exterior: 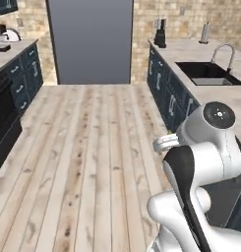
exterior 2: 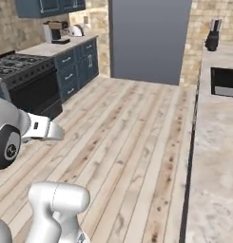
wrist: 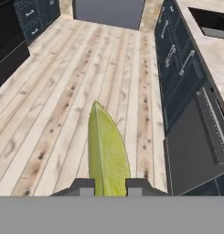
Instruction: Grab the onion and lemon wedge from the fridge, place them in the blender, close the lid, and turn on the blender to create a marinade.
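My gripper (wrist: 109, 185) is shut on the lemon wedge (wrist: 106, 151), a yellow-green sliver that sticks up between the two dark fingertips (wrist: 83, 185) over the wooden floor. In the left base view a speck of the lemon wedge (exterior: 168, 133) shows at the hand by the right-hand cabinets. A plain door panel stands as a tall grey front at the far end of the room. The blender (exterior: 160, 34) (exterior 2: 213, 35) stands far off on the right counter, near the grey door panel. The fridge, the onion and the lid are out of view.
A long counter (exterior 2: 218, 156) with a black sink (exterior: 208, 74) and a faucet (exterior: 225, 51) runs along the right, over dark blue cabinets (wrist: 177, 55). A stove (exterior 2: 23, 66) and a coffee machine (exterior 2: 53, 31) line the left. Wooden floor (exterior: 92, 147) lies between.
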Controlling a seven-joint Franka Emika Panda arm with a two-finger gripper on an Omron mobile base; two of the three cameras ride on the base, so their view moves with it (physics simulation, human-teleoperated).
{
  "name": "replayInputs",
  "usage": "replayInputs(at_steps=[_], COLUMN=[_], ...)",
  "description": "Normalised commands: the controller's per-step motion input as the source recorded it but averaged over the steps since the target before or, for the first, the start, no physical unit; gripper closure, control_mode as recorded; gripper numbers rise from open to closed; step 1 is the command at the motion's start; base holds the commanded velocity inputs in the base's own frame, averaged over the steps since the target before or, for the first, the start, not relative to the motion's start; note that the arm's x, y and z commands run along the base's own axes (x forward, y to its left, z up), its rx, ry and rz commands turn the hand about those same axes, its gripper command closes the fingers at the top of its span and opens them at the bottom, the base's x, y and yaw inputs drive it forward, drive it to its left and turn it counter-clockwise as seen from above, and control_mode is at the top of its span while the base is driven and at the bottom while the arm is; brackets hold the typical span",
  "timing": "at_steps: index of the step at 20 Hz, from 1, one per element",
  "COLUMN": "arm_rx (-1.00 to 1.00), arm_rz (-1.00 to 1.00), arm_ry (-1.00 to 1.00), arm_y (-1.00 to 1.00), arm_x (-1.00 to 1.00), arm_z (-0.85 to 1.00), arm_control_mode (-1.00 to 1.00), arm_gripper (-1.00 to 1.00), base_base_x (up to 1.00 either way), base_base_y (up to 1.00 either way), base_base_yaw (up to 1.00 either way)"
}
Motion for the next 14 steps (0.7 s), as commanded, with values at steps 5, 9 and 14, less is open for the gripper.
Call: replayInputs(at_steps=[5, 9, 14], arm_rx=[0.0, 0.0, 0.0], arm_rz=[0.0, 0.0, 0.0], arm_ry=[0.0, 0.0, 0.0], arm_y=[0.0, 0.0, 0.0], arm_x=[0.0, 0.0, 0.0], arm_z=[0.0, 0.0, 0.0], arm_control_mode=[1.0, 1.0, 1.0], arm_gripper=[1.0, 1.0, 1.0], base_base_x=[0.03, 0.0, 0.11], base_base_y=[0.02, 0.2, 0.59], base_base_yaw=[-0.76, -0.72, -0.57])
